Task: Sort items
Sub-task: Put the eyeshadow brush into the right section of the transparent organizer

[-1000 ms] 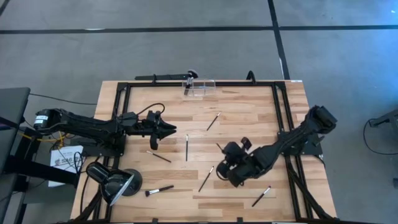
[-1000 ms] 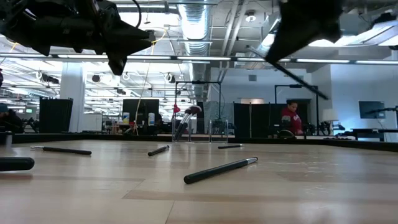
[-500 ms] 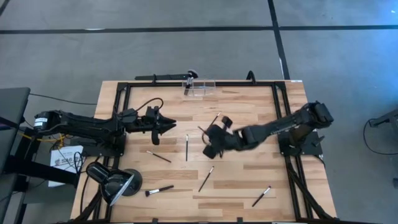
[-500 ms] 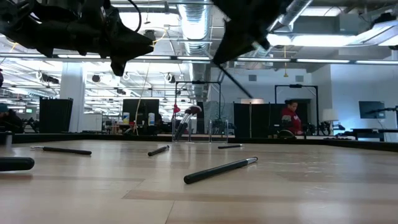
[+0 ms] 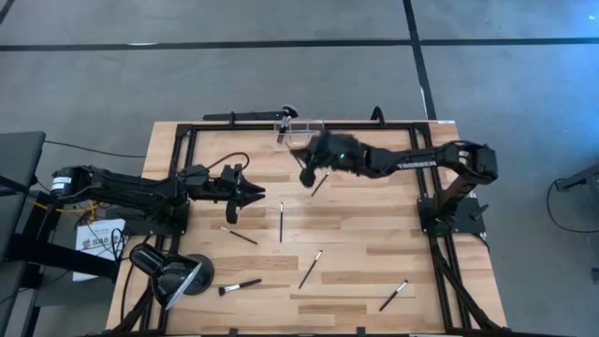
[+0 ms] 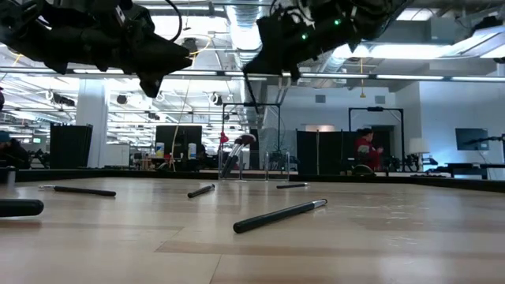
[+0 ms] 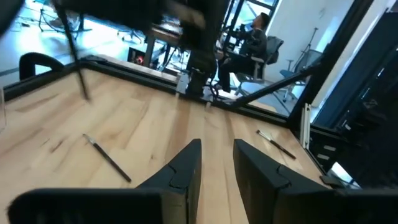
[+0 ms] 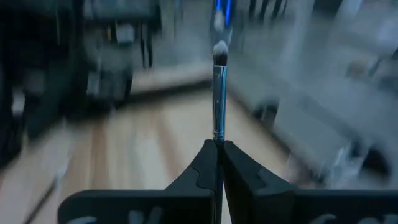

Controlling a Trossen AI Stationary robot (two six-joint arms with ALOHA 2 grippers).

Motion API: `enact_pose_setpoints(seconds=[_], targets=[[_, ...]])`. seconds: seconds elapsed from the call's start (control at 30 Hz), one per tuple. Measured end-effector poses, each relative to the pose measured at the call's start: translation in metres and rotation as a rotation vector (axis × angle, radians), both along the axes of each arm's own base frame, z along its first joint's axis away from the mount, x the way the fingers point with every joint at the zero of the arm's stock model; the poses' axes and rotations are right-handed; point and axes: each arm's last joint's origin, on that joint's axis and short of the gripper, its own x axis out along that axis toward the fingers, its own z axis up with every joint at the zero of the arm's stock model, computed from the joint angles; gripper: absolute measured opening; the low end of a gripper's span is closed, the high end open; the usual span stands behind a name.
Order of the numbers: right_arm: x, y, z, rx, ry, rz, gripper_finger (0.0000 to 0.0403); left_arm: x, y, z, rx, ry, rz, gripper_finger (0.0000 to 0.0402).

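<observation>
My right gripper (image 5: 307, 174) hangs above the table's far middle, near a clear container (image 5: 299, 131), and is shut on a slim makeup brush (image 8: 219, 93) with a silver ferrule and a small bristle tip. My left gripper (image 5: 257, 194) hovers level over the left half, open, with nothing between its fingers (image 7: 217, 163). Several other brushes lie flat on the wood: one (image 5: 321, 183) just below the right gripper, others at the middle (image 5: 281, 222), (image 5: 311, 269) and along the near side (image 5: 241, 285), (image 5: 394, 295). My right gripper pinches the brush's handle (image 8: 219, 135) between its two shut fingers. The fingers lie across the brush, so the ferrule and bristle tip (image 8: 219, 53) stick up above the fingertips and the handle hangs down below. The brush is lifted clear of the table.
A black desk lamp with a round head (image 5: 173, 276) stands at the near left corner. A black frame (image 5: 412, 126) runs along the table's edges. The clear container holds a brush (image 5: 288, 114). People sit in the room beyond the far edge (image 6: 367, 150).
My right gripper has swept from the near right part of the table toward the far edge and the left, up to the clear container, carrying the brush clear of the table. Its wrist has turned on the way. It has stayed shut.
</observation>
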Motion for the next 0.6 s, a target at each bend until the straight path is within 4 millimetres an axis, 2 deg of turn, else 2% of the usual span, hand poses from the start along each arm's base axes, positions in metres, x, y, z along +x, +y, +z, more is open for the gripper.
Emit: enact_pose_setpoints(seconds=[0.2, 0.33, 0.6], targets=[[-0.017, -0.042, -0.005, -0.044, -0.158, -0.074, 0.0003, 0.0, -0.008, -0.005, -0.006, 0.049, -0.041, 0.009], [-0.035, -0.068, -0.017, -0.047, -0.159, -0.151, 0.0003, 0.0, -0.013, -0.006, -0.004, 0.061, -0.054, 0.009], [-0.061, -0.109, -0.022, -0.046, -0.152, -0.232, 0.0003, 0.0, -0.016, -0.006, 0.016, 0.064, 0.016, 0.009]])
